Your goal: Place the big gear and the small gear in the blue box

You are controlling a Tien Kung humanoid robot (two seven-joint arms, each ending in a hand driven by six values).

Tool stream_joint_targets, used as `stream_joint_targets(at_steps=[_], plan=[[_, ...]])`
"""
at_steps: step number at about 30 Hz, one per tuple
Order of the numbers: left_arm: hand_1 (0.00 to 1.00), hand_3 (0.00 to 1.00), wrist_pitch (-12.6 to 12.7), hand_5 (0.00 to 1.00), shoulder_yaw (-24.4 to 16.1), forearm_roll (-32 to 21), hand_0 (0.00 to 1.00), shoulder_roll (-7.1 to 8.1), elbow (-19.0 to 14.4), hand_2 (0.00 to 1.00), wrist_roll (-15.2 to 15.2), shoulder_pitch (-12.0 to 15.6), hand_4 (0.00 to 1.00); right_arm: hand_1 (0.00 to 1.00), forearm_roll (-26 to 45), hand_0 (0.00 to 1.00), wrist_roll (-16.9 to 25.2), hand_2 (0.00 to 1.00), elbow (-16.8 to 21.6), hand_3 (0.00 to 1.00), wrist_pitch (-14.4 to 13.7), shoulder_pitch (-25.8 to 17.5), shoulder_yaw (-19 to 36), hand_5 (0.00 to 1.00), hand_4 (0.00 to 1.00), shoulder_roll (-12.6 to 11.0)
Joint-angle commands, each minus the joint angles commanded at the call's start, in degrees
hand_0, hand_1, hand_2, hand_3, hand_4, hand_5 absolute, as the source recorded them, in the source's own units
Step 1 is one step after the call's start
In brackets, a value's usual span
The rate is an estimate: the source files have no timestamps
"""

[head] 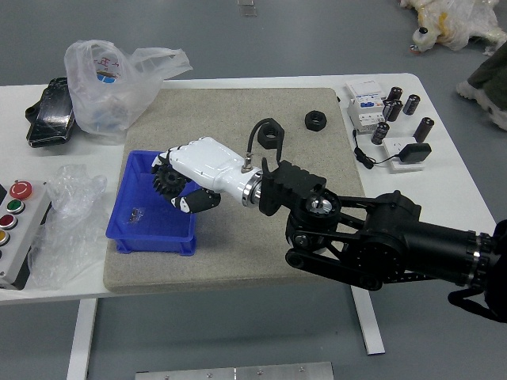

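My right hand (pixel 184 176) reaches in from the right across the mat, its fingers shut on the big gear (pixel 169 181), a black toothed wheel. Hand and gear are over the upper right part of the blue box (pixel 150 237), an open tray on the left of the mat. The small gear does not show; the hand and arm cover the part of the mat right of the box. My left arm is out of view.
Two black nuts lie on the mat, one (pixel 315 120) fully seen, the other (pixel 270 134) partly behind the wrist. Plastic bags (pixel 111 87), a button panel (pixel 28 229), a white device (pixel 366 109) and black cylinders (pixel 424 130) stand around the mat.
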Motion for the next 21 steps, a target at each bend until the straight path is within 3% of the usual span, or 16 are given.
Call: stream_joint_targets(at_steps=[1, 2, 7, 8, 13, 14, 16, 21], plan=[[0.644, 0.714, 0.0, 0.254, -0.1, 0.1, 0.636, 0.03, 0.0, 0.609, 0.1, 0.0, 0.634, 0.601, -0.4, 0.444, -0.5, 0.598, -0.5, 0.575, 0.6, 0.2, -0.3, 0.200, 0.057, 0.4], [0.643, 0.713, 0.0, 0.254, -0.2, 0.2, 0.637, 0.04, 0.0, 0.609, 0.1, 0.0, 0.634, 0.777, -0.8, 0.462, -1.0, 0.823, -0.9, 0.771, 1.2, 0.4, -0.6, 0.205, 0.459, 0.8], [0.643, 0.713, -0.3, 0.254, -0.5, 1.1, 0.637, 0.18, 0.0, 0.609, 0.3, -0.1, 0.634, 0.777, -1.7, 0.462, -3.3, 0.823, -2.8, 0.771, 3.2, 0.6, -2.3, 0.205, 0.459, 2.4], [0.644, 0.713, -0.3, 0.254, -0.6, 1.2, 0.637, 0.21, 0.0, 0.609, 0.4, -0.1, 0.634, 0.872, -1.7, 0.470, -3.5, 0.970, -3.0, 0.994, 3.2, 0.6, -2.5, 0.238, 0.652, 2.6], [0.644, 0.713, -0.3, 0.254, -1.0, 1.8, 0.637, 0.30, 0.0, 0.609, 0.7, -0.1, 0.634, 0.872, -1.6, 0.470, -4.0, 0.970, -3.0, 0.994, 2.1, 0.6, -2.4, 0.238, 0.652, 3.1], [0.645, 0.714, -0.3, 0.254, -1.1, 1.9, 0.637, 0.28, 0.0, 0.609, 0.7, -0.1, 0.634, 0.890, -1.5, 0.475, -3.9, 0.995, -2.9, 0.998, 1.8, 0.5, -2.2, 0.254, 0.709, 3.1], [0.645, 0.714, -0.3, 0.254, -1.0, 1.8, 0.637, 0.22, 0.0, 0.609, 0.6, -0.2, 0.634, 0.890, -1.3, 0.475, -3.8, 0.995, -2.6, 0.998, 1.4, 0.3, -1.6, 0.254, 0.709, 2.8], [0.644, 0.713, -0.3, 0.254, -1.1, 1.9, 0.637, 0.05, 0.0, 0.609, 0.6, -0.3, 0.634, 0.874, -0.3, 0.472, -2.8, 0.953, -1.3, 0.991, -0.2, -0.1, 1.7, 0.281, 0.733, 0.1]])
